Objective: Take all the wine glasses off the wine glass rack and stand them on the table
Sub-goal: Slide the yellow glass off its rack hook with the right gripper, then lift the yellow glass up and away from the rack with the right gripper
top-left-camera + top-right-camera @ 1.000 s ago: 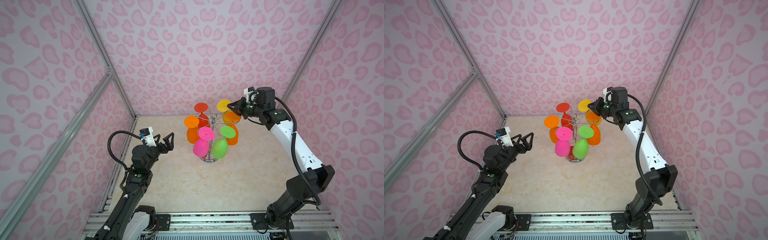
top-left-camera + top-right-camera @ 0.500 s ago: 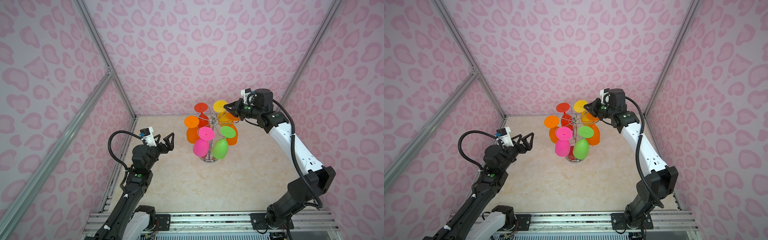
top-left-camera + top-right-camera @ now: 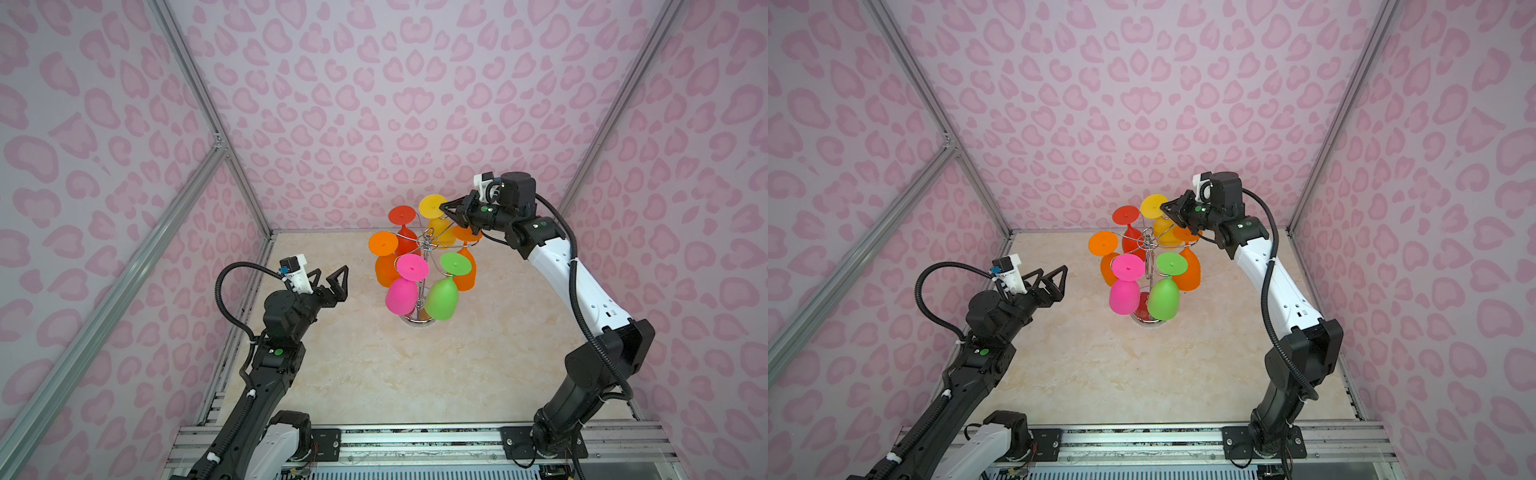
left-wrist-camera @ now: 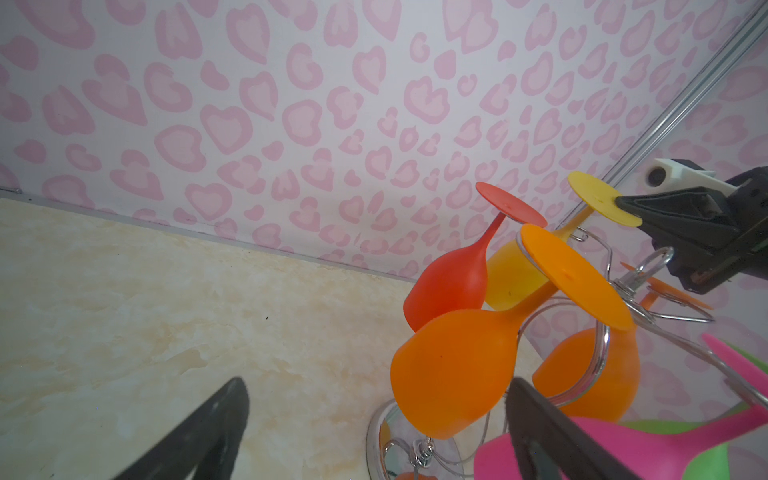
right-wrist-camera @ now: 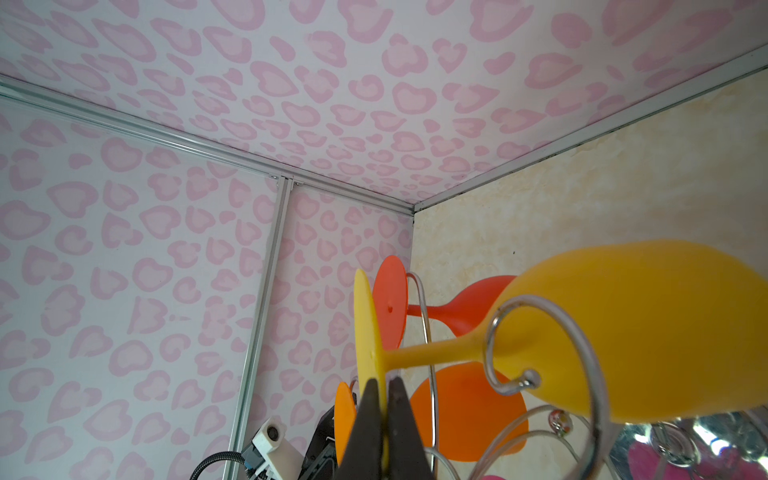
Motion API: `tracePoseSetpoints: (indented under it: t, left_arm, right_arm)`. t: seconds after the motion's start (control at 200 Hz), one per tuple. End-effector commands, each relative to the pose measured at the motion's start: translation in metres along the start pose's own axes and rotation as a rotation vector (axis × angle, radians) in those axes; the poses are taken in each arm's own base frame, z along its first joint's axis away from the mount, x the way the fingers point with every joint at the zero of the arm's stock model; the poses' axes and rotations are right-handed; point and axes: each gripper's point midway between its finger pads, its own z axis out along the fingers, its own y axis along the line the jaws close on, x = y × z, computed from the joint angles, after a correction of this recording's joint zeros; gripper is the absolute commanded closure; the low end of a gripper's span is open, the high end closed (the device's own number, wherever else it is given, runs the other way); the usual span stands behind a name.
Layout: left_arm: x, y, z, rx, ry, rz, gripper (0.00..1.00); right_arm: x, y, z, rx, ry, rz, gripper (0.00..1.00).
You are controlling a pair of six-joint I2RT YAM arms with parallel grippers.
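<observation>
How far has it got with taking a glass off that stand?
Done: the right gripper is shut on the foot of the yellow wine glass. In hand: it is coming off; its stem is out of the hook of the wine glass rack. Left: carry it clear. The left gripper hovers open, apart.

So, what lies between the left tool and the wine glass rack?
Only bare tabletop separates left tool from the wine glass rack, in both top views.
</observation>
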Motion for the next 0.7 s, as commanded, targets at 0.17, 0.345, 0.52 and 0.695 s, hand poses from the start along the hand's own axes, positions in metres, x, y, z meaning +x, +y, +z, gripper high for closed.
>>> tracePoseSetpoints:
  t: [0.17, 0.345, 0.52, 0.695]
  left_arm:
    - [-0.004, -0.002, -0.002, 0.008, -0.024, 0.012, 0.02]
    - [-0.005, -0.001, -0.003, 0.004, -0.028, 0.014, 0.02]
    - [-0.004, -0.001, -0.004, 0.002, -0.026, 0.019, 0.02]
    - [-0.006, -0.001, -0.008, -0.011, -0.032, 0.031, 0.02]
  right_arm:
    - [-0.015, 0.003, 0.016, -0.024, -0.013, -0.018, 1.0]
    - [-0.032, -0.002, 0.021, -0.033, -0.045, -0.011, 1.0]
    - [-0.064, -0.008, 0.01, -0.05, -0.137, -0.012, 1.0]
    - [-0.101, -0.007, -0.032, -0.068, -0.27, -0.045, 1.0]
